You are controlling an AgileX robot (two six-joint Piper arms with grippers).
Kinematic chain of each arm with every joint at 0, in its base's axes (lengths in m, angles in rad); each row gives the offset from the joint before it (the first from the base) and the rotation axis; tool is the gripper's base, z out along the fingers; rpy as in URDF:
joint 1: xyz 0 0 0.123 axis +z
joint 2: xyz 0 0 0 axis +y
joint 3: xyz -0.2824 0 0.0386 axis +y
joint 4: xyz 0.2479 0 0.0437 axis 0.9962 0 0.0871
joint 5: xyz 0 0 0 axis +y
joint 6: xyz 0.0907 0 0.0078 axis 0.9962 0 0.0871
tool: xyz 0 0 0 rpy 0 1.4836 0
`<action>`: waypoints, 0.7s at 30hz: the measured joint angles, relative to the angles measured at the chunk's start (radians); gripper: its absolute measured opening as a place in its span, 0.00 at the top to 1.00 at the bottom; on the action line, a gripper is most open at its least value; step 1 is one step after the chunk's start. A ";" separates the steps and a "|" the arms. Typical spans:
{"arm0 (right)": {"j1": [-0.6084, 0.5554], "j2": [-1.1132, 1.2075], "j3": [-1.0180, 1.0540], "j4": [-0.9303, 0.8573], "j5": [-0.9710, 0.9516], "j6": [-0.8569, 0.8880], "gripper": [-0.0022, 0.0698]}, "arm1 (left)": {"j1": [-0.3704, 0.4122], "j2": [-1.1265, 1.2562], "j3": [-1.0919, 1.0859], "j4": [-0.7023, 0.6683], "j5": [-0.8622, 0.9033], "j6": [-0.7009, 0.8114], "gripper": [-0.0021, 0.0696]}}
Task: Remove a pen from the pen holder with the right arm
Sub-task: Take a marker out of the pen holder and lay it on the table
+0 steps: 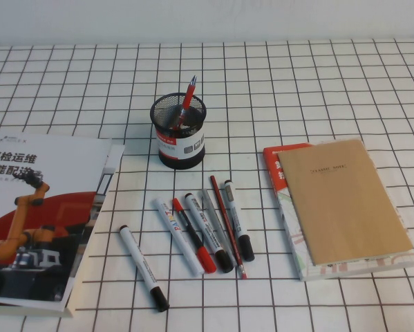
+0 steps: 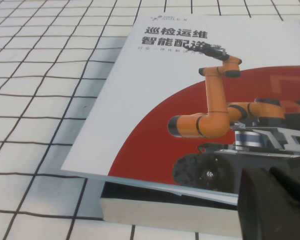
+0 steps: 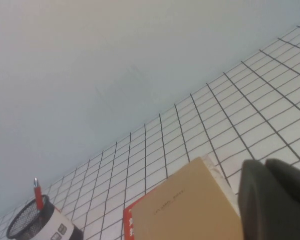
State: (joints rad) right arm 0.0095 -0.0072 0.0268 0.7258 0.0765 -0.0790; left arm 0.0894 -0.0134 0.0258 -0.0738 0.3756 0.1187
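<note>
Black mesh holder (image 1: 178,131) stands upright at mid-table (image 1: 331,83). One red pen (image 1: 187,102) leans inside it, its upper end projecting above the rim. Loose pens (image 1: 207,232) lie in a row on the near side of the holder. Right hand (image 3: 270,195) is closed and grips nothing; it sits beside the near end of the brown notebook (image 1: 345,200) at the right, well apart from the holder. Left hand (image 2: 272,200) hovers at the near edge of the book (image 1: 41,214) at the left; its state cannot be told.
</note>
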 joint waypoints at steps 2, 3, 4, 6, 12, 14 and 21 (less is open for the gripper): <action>0.000 0.000 0.000 0.026 0.006 0.000 0.99 | 0.000 0.000 0.000 0.000 0.000 0.000 0.97; 0.000 0.000 0.000 0.035 0.013 0.000 0.99 | 0.000 0.000 0.000 0.000 0.000 0.000 0.97; 0.000 0.000 0.000 0.050 0.027 0.000 0.99 | 0.000 0.000 0.000 0.000 0.000 0.000 0.97; 0.000 0.003 -0.020 0.067 0.065 0.000 0.99 | 0.000 0.000 0.000 0.000 0.000 0.000 0.97; 0.000 0.195 -0.192 0.074 0.182 -0.061 0.99 | 0.000 0.000 0.000 0.000 0.000 0.000 0.97; 0.000 0.299 -0.262 0.074 0.228 -0.120 0.99 | 0.000 0.000 0.000 0.000 0.000 0.000 0.97; 0.000 0.650 -0.452 0.085 0.302 -0.305 0.99 | 0.000 0.000 0.000 0.000 0.000 0.000 0.97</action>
State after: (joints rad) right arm 0.0095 0.6433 -0.4248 0.8103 0.3788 -0.3844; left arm 0.0894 -0.0134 0.0258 -0.0738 0.3756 0.1187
